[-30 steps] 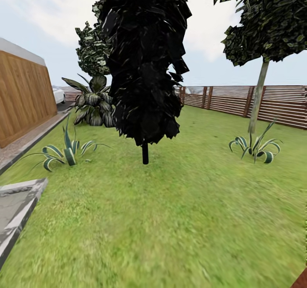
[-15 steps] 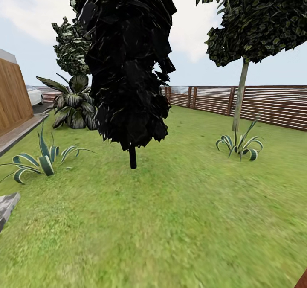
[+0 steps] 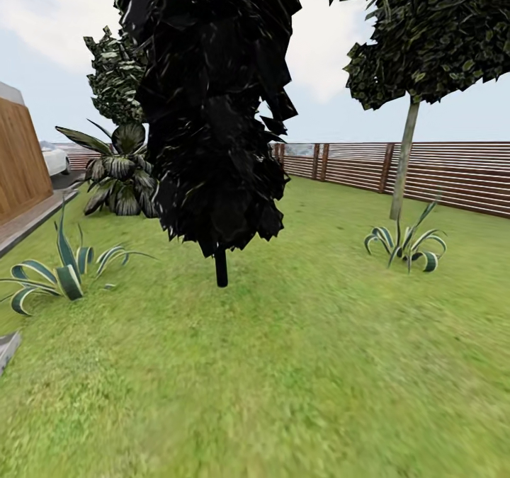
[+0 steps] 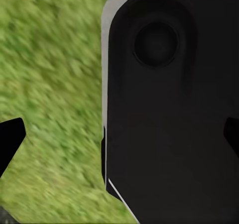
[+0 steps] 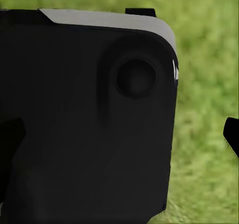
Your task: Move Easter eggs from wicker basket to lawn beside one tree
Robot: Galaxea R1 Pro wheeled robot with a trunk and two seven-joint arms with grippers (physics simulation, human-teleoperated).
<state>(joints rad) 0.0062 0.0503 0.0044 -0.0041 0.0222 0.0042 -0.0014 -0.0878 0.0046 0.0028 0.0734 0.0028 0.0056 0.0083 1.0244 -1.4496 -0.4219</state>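
The lawn (image 3: 304, 365) spreads wide and green ahead of me. The Easter eggs, the wicker basket and the thick-trunked tree are out of view. In the left wrist view my left gripper (image 4: 119, 137) is open, its dark fingertips (image 4: 11, 139) far apart at the picture's edges, with nothing between them. Behind it are grass and a black part of my own body (image 4: 169, 104). My right gripper (image 5: 119, 134) is open the same way over grass, fingertips (image 5: 232, 137) wide apart and holding nothing.
A dark conifer (image 3: 212, 110) stands straight ahead on a thin black stem (image 3: 222, 268). A thin-trunked round-crowned tree (image 3: 405, 159) is at the right, with a striped spiky plant (image 3: 405, 243) at its foot. More spiky plants (image 3: 57, 272) grow left. A slatted wooden fence (image 3: 453, 177) closes the back.
The whole head view has shifted: the camera turned right, so the paved corner and wooden wall slid further to the left. The conifer now looks slightly nearer.
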